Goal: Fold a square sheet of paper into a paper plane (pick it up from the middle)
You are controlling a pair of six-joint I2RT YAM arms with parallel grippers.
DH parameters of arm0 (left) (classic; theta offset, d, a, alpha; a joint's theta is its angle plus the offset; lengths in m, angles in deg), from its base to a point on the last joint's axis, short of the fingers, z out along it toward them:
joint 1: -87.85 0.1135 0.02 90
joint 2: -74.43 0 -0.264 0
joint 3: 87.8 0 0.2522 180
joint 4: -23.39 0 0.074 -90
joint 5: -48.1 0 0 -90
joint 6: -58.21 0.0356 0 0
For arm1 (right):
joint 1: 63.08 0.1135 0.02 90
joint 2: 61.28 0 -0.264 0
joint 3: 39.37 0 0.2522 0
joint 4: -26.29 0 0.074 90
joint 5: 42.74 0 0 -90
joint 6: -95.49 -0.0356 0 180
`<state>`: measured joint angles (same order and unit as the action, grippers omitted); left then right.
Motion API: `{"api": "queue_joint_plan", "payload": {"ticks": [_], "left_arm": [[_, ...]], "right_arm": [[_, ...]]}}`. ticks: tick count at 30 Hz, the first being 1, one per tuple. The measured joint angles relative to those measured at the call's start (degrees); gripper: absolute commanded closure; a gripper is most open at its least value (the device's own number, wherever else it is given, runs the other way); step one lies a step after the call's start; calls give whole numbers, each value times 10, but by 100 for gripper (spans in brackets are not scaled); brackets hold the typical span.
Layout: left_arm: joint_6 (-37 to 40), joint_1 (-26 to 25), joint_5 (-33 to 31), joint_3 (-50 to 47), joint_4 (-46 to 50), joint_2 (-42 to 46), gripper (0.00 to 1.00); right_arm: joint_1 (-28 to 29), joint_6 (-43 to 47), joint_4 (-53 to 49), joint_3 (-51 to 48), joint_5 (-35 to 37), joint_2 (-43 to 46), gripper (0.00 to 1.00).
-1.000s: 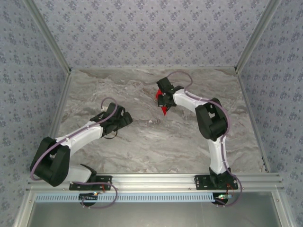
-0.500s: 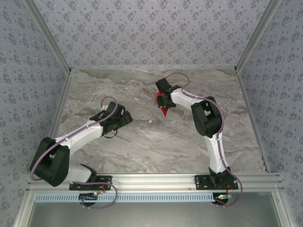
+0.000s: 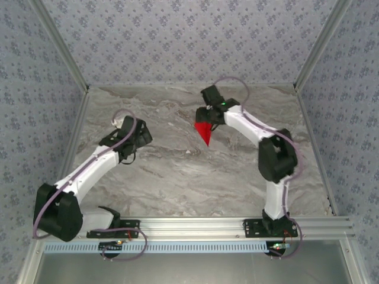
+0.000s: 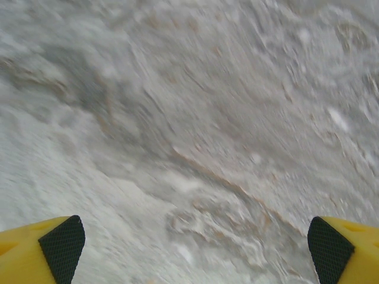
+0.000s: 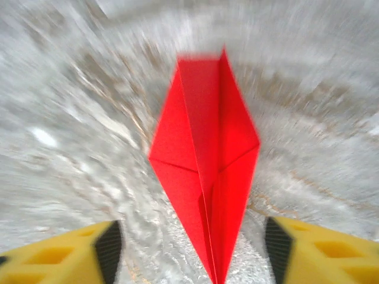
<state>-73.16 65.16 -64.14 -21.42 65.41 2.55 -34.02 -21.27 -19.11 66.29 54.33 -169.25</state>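
Note:
The square sheet of paper is folded into a slim red paper plane (image 3: 205, 132), with its sharp tip pointing toward the near side of the marble table (image 3: 177, 177). My right gripper (image 3: 208, 115) hovers just behind it, open. In the right wrist view the paper plane (image 5: 204, 171) runs between the two black pads (image 5: 277, 245) and touches neither. I cannot tell whether it rests flat on the marble. My left gripper (image 3: 131, 131) is open at the left over bare marble; in its wrist view the left gripper (image 4: 195, 251) has nothing between its fingers.
Patterned walls and aluminium posts (image 3: 311, 50) close in the table on three sides. An aluminium rail (image 3: 195, 225) with both arm bases runs along the near edge. Bare marble lies between the two arms.
My right gripper has opened and let go of the paper plane, and its arm has risen. The left arm has drawn back to the left.

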Motion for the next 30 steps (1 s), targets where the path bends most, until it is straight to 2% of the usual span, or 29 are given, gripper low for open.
{"api": "queue_joint_plan", "payload": {"ticks": [2,7,10,14,19,24,30], "left_arm": [[19,25,-19,2,3,17,1],[72,88,-59,-20,-26,60,1],[110,112,-76,-75,-81,91,1],[178,127,-104,-166,-184,104,1],[256,148,-101,-253,-297,104,1],[311,192,-45,-278,-419,61,1],[365,207,61,-307,-575,-39,1]], "right_arm": [[-13,4,24,-39,19,77,1],[-76,26,102,-197,119,252,0],[-132,36,135,-300,160,298,0],[-201,56,198,-437,194,321,0],[-229,104,317,-581,216,330,0],[-244,150,454,-642,191,309,0],[-260,210,574,-668,115,301,0]]}}
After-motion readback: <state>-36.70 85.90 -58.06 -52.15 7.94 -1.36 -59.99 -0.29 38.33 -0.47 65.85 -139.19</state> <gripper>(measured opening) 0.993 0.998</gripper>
